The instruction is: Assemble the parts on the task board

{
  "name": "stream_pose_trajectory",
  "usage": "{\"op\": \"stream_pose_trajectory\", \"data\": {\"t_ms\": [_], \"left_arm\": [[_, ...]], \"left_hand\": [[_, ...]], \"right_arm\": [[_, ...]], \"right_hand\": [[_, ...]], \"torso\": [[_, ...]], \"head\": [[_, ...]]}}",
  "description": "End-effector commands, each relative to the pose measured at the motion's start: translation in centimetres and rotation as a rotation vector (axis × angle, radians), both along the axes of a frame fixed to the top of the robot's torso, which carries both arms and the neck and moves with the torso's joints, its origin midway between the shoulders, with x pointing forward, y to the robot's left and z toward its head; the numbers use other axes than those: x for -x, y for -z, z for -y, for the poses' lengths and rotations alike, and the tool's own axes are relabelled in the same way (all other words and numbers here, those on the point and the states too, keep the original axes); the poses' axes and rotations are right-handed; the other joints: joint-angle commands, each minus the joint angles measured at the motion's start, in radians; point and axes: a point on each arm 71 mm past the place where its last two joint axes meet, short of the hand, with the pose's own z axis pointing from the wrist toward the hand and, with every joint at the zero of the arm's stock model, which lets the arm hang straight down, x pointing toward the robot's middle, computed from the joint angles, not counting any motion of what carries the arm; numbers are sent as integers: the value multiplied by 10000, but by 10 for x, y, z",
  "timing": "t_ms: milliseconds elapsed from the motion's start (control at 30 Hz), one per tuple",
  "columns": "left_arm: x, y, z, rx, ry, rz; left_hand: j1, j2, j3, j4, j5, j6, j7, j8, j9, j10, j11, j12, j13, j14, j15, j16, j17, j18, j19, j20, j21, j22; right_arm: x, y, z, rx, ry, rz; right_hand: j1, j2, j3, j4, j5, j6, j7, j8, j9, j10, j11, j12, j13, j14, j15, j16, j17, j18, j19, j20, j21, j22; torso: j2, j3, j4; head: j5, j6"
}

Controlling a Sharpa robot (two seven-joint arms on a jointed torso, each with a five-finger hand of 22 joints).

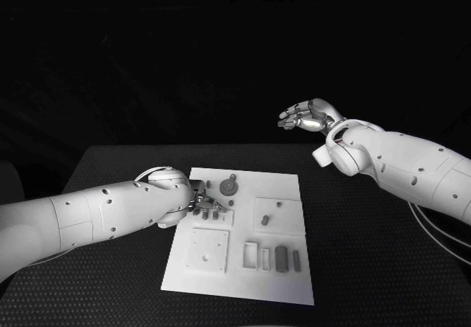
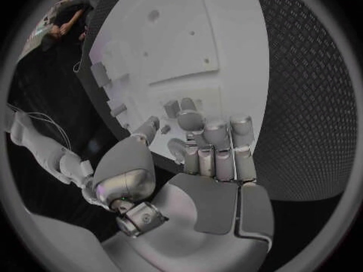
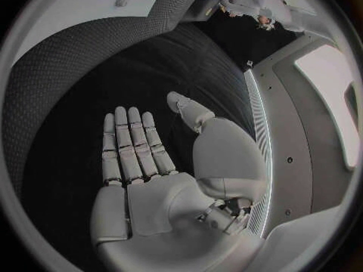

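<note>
Black desk (image 1: 118, 272) surface shows on every side of the white task board (image 1: 280, 279), widest at 3 o'clock. Small grey parts (image 1: 282, 257) sit in the board's recesses. At the board's 9 o'clock edge the left hand (image 1: 201, 201) curls its fingers down among the parts; whether it grips one is unclear. The right hand (image 1: 306, 114) hangs off the desk's far edge at 1 o'clock, fingers loosely curled together, empty.

Head cam up high, looking down at the task board (image 1: 246, 231), dead centre toward 6 o'clock. Left wrist cam right behind its own hand (image 2: 204, 163), super close, sharing that board (image 2: 196, 42). Right wrist cam held well apart over table (image 3: 68, 60).
</note>
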Motion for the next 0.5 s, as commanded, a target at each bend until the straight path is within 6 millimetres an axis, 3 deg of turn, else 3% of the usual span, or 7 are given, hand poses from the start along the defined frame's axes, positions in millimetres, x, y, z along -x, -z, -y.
{"op": "stream_pose_trajectory", "data": {"t_ms": [33, 200, 233, 333, 367, 500], "left_arm": [[0, -5, 1, 1166, -568, -26], [-5, -17, -5, 1599, -865, 10], [-10, -23, -6, 1740, -961, 126], [-18, -33, -14, 2000, -1413, 423], [-23, -38, -18, 2109, -1594, 510], [-38, -53, -33, 2343, -2155, 815]], "left_hand": [[-10, -66, -90, 31, -26, -143, 36, -98, 13, -112, -3, -16, -12, -190, -43, -34, -40, 143, -97, -1417, -55, 126], [175, -179, -129, 55, -26, -314, 118, -208, 23, -268, 79, -155, -69, -369, 35, -151, -112, 127, -252, -1377, -151, 95], [349, -152, -119, -20, -18, -760, 229, -473, -79, -434, 169, -264, -109, -493, 97, -240, -158, 108, -328, -1353, -202, 79], [913, 376, -244, -500, 13, -1173, 450, -757, -211, -758, 389, -481, -197, -787, 324, -454, -274, -22, -566, -1229, -350, 40], [1051, 681, -298, -629, 24, -1304, 525, -845, -253, -978, 478, -649, -277, -983, 420, -610, -356, -88, -739, -1161, -500, -13], [1170, 905, -702, -834, 29, -1717, 743, -981, -395, -1484, 678, -1164, -566, -1452, 692, -1079, -638, -283, -1151, -976, -1027, -243]], "right_arm": [[0, 0, 0, -14, -120, 29], [0, 0, 0, -17, -137, 14], [0, 0, 0, -17, -140, 11], [0, 0, 1, -13, -108, 10], [0, 1, 2, -11, -102, 5], [0, 1, 2, -8, -81, 2]], "right_hand": [[-69, -21, -74, -21, 36, -92, 0, 60, -12, 46, -9, -63, -6, -18, 35, -44, -17, -43, -63, 5, -59, 16], [-74, -22, -84, -21, 41, -96, 5, 59, -15, 49, -6, -71, -6, -20, 39, -45, -22, -46, -74, 7, -68, 19], [-75, -22, -86, -21, 41, -96, 5, 60, -16, 50, -6, -73, -6, -20, 40, -46, -22, -47, -76, 7, -70, 20], [-75, -18, -89, -21, 43, -95, 6, 61, -16, 52, -6, -75, -6, -20, 41, -46, -24, -48, -78, 7, -73, 21], [-75, -17, -89, -21, 44, -95, 6, 61, -17, 52, -6, -76, -6, -20, 42, -46, -24, -48, -79, 7, -73, 22], [-75, -12, -92, -20, 47, -94, 7, 62, -17, 55, -5, -79, -5, -20, 42, -46, -26, -48, -81, 7, -76, 24]], "torso": [[-4, 8, 9], [-1, 11, -1], [1, 11, -1], [4, 21, -5], [3, 22, -3], [3, 26, -2]], "head": [[-18, 26], [-5, 145], [-3, 183], [3, 228], [4, 267], [38, 362]]}}
